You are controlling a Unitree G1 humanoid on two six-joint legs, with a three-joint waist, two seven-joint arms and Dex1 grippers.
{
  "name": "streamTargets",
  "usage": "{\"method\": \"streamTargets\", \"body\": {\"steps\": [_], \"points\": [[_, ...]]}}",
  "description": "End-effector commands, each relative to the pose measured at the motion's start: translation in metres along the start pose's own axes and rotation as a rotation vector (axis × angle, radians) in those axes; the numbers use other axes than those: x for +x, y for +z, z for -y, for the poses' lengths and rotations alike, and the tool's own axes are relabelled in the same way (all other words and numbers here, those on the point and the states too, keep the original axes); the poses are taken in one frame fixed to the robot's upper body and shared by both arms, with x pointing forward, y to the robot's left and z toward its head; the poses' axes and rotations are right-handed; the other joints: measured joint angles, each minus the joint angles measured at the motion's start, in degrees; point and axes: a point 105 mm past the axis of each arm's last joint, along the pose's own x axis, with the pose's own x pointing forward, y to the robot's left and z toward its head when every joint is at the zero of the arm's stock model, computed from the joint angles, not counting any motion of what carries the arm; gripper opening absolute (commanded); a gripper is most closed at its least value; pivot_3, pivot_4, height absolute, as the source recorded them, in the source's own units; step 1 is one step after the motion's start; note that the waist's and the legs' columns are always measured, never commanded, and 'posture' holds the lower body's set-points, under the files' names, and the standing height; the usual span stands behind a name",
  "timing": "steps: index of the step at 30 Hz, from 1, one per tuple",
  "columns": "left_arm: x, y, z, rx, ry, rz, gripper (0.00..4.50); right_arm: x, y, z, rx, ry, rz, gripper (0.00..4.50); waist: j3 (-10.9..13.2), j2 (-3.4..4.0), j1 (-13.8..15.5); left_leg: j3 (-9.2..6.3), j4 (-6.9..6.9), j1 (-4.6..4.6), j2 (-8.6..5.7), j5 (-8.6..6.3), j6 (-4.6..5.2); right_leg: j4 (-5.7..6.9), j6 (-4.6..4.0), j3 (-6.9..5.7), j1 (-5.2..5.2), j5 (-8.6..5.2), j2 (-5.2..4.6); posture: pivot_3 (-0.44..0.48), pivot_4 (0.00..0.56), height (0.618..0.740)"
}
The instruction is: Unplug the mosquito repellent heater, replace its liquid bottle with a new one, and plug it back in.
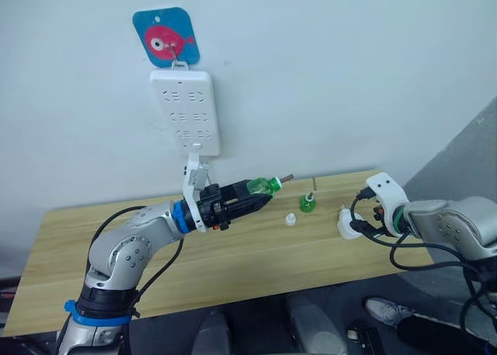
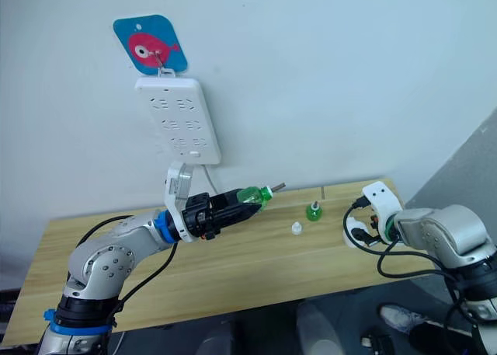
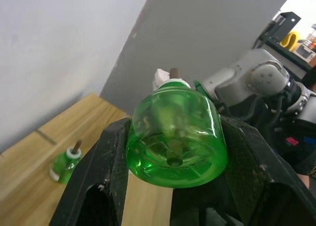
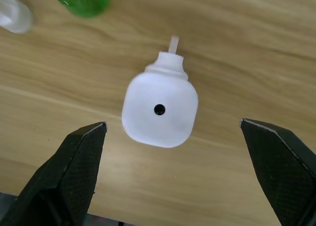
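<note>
My left gripper (image 1: pixel 256 194) is shut on a pale translucent green bottle (image 1: pixel 265 186), which looks like the new one. It is held on its side above the table with its dark wick pointing right. In the left wrist view the bottle's base (image 3: pixel 174 147) sits between the two black fingers. A darker green liquid bottle (image 1: pixel 308 203) with a wick stands upright on the table, and a small white dome cap (image 1: pixel 290 220) lies beside it. The white mosquito repellent heater (image 4: pixel 159 110) rests on the table, unplugged. My right gripper (image 4: pixel 173 123) hovers open just above it, its fingers apart from it.
A long white power strip (image 1: pixel 186 110) hangs on the wall under a blue fish hook plate (image 1: pixel 165 36), above the wooden table (image 1: pixel 233 262). The table's right end (image 1: pixel 404 254) lies near my right arm, with a grey panel (image 1: pixel 466 153) beyond.
</note>
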Motion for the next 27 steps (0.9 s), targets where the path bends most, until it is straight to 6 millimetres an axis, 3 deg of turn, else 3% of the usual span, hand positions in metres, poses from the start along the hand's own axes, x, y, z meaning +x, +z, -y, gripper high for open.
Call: {"method": "streamTargets", "body": {"steps": [1,13,27], "points": [[0.003,0.005,0.013,0.043,-0.022,0.030,2.31,0.002,0.001,0.004,0.043,-0.010,-0.042,4.50,0.1,0.02,0.5,-0.03,0.01,-0.13,0.00,0.00,0.00,0.00,-0.04,-0.02,-0.12,0.03,0.00,-0.171,0.277,0.736],[0.005,0.002,0.017,0.034,-0.001,0.048,2.31,0.016,0.000,-0.005,0.071,-0.027,-0.131,4.50,1.6,-0.06,1.4,0.02,0.02,-0.21,-0.03,-0.06,0.09,-0.04,0.03,-0.02,-0.18,0.03,-0.07,-0.141,0.294,0.736],[0.005,0.000,0.018,0.032,0.019,0.049,2.31,0.028,-0.005,-0.002,0.122,-0.058,-0.152,4.50,1.8,-0.08,1.5,0.05,-0.01,-0.21,-0.03,-0.06,0.09,-0.07,0.05,0.01,-0.20,0.02,-0.07,-0.118,0.289,0.736]]}}
